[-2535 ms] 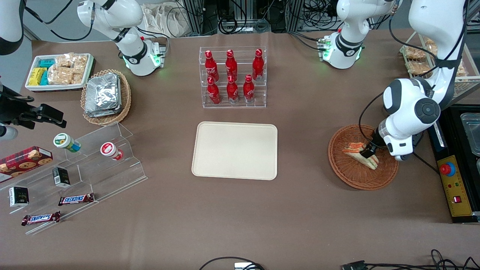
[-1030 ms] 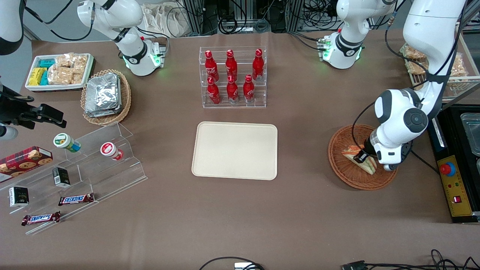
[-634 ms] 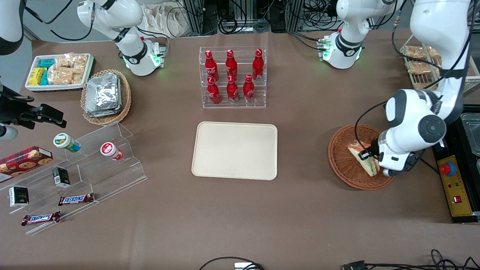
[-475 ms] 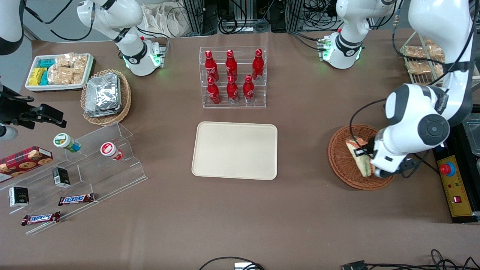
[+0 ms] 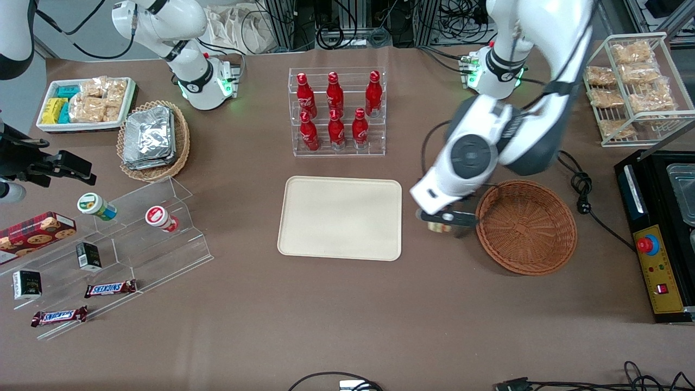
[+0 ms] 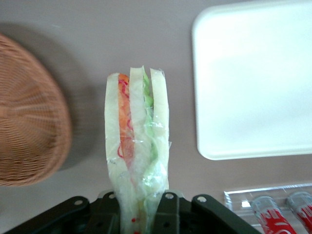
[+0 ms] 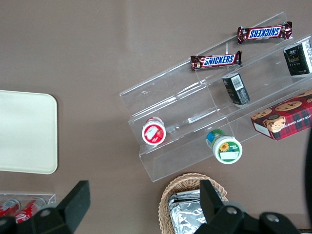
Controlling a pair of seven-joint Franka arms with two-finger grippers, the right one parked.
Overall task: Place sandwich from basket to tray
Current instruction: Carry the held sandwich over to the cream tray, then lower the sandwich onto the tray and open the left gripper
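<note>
We take the flat rectangular cream-beige plastic tray [image 5: 340, 218] with its low raised rim as the landmark; nothing lies on it. Beside the tray, toward the working arm's end of the table, sits the round shallow reddish-brown woven wicker basket [image 5: 525, 226], and no item shows inside it.

Between tray and basket, above the bare brown table, hangs the left arm's black two-finger gripper [image 5: 446, 218]. It is pinching the small triangular wedge sandwich [image 6: 137, 155] of pale bread with orange, red and green filling in clear wrap. In the wrist view the sandwich hangs from the gripper body [image 6: 141, 214] with its layered edge facing the camera, held clear of both basket rim and tray edge. In the front view only a small part of the sandwich [image 5: 438, 227] shows under the gripper, just beside the tray's short edge.

We judge the task status as follows:
- Pick from basket: done.
- Transfer toward tray: under way, roughly mid-path.
- Remaining: carry the sandwich over the tray surface, lower it, release it, withdraw.

The sandwich is soft; we expect its wrap to deform under grip.
</note>
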